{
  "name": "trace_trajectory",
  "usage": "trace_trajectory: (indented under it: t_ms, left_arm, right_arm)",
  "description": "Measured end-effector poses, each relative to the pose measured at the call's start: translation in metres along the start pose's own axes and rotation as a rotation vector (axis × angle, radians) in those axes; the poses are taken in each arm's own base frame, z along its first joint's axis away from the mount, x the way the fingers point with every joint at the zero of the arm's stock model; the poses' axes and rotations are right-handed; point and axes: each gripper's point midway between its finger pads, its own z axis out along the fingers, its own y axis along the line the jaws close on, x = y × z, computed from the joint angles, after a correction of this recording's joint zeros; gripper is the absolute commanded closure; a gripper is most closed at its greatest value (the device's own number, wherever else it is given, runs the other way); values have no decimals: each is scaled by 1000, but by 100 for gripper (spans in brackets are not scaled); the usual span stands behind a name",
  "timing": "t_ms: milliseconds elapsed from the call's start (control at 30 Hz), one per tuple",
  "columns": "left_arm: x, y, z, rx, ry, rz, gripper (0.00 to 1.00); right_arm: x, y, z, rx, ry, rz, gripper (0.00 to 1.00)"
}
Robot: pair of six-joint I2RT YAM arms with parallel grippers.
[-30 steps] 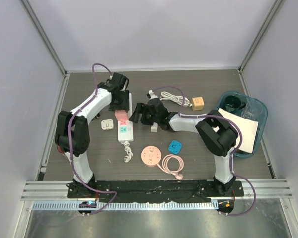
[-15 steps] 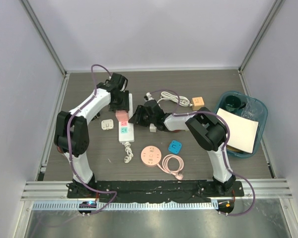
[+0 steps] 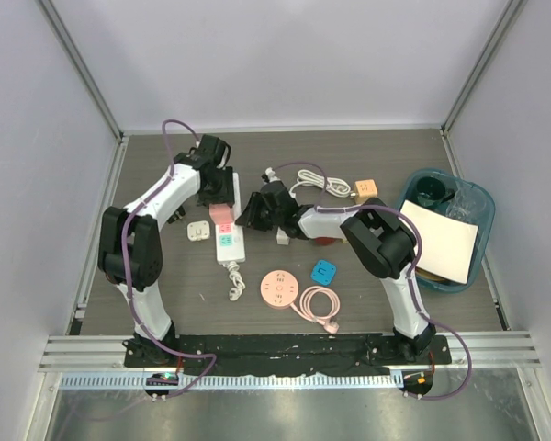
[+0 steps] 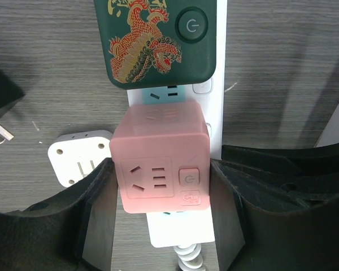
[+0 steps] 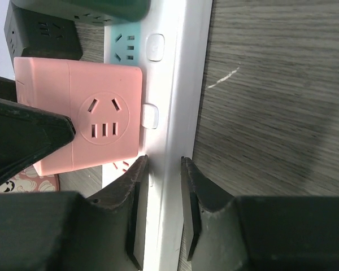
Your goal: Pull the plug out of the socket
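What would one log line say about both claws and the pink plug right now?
left gripper: shut on pink cube plug | right gripper: pinching white power strip | plug: seated in strip, not yet pulled

We see a pink cube plug, with its own outlets and button, seated in a white strip socket lying flat.

**Both arms reach in, both grippers closed on something**

The left arm rises from its base, bends at the elbow and stretches forward and inward. The left gripper points down, its two dark fingers pressed against opposite sides of the pink cube plug. The right arm folds sharply and reaches across to the left. The right gripper lies low, its jaws narrow, pinching the white socket strip.
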Motion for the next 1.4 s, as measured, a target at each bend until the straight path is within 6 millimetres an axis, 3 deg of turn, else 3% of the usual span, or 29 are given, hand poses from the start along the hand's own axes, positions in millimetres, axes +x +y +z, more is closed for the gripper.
trace_trajectory:
  t_ms: [467, 667, 767, 833, 1067, 1233, 1400]
  left_arm:
    - [-5, 13, -4, -49, -9, -11, 100]
    - [-11, 17, -16, -79, -9, -9, 100]
    - [-30, -6, -39, 2, -73, -20, 100]
    - [-33, -11, -51, 21, -97, -15, 100]
    - [-31, -16, -55, 41, -95, -20, 100]
    - [-31, -16, -56, 36, -95, -27, 100]
    - [-39, -21, -61, 58, -116, -44, 100]
  right_arm:
    - [0, 12, 12, 67, 23, -62, 75]
    - [0, 16, 18, 71, 16, -77, 76]
    - [0, 17, 21, 66, 4, -79, 74]
    - [-1, 17, 21, 60, -2, -77, 74]
    - [-4, 16, 14, 79, -15, -89, 73]
    - [-4, 10, 5, 101, -13, -105, 64]
    - [2, 1, -18, 125, 18, -135, 48]
